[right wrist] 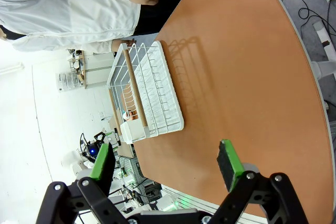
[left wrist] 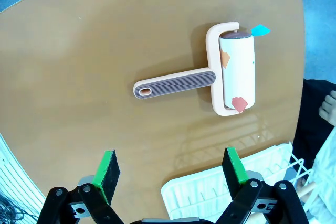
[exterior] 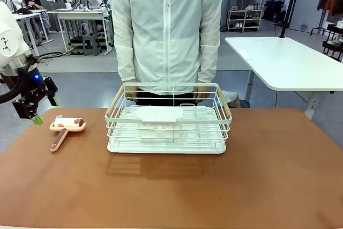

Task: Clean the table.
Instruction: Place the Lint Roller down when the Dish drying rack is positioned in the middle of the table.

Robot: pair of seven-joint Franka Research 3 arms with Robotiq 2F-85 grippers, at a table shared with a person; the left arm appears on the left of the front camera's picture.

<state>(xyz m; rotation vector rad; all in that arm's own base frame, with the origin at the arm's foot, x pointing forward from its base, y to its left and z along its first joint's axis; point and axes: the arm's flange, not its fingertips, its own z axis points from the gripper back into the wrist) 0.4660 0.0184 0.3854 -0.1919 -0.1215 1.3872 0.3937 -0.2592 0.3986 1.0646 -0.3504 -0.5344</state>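
We count one terracotta tabletop (exterior: 268, 170), one white wire basket (exterior: 169, 119) with wooden handles, one lint roller (exterior: 65, 128), one person (exterior: 166, 30) at the far edge, and two end effectors. A second, white table (exterior: 289, 63) stands behind on the right.

The tabletop runs with its long axis left to right across the front view and fills the lower half of it, with rounded far corners. The basket sits on it near the far edge, about centred, long side parallel to the tabletop's long axis. The person's hands (exterior: 201, 92) are just behind the basket's far rim.

The roller lies flat on the tabletop left of the basket, clear of it. Its head sits toward the far side and its ribbed handle points toward our near-left. Coloured scraps are on the roll, and a small blue bit (left wrist: 260, 30) lies at one end of it.

The left end effector (exterior: 32, 110) hangs above the tabletop's left edge, with fingers spread wide, holding nothing and touching nothing. In its wrist view (left wrist: 170, 169) the roller is ahead of the pads, well apart from them.

The right end effector (right wrist: 165, 163) is also spread wide and empty, looking across bare tabletop at the basket.
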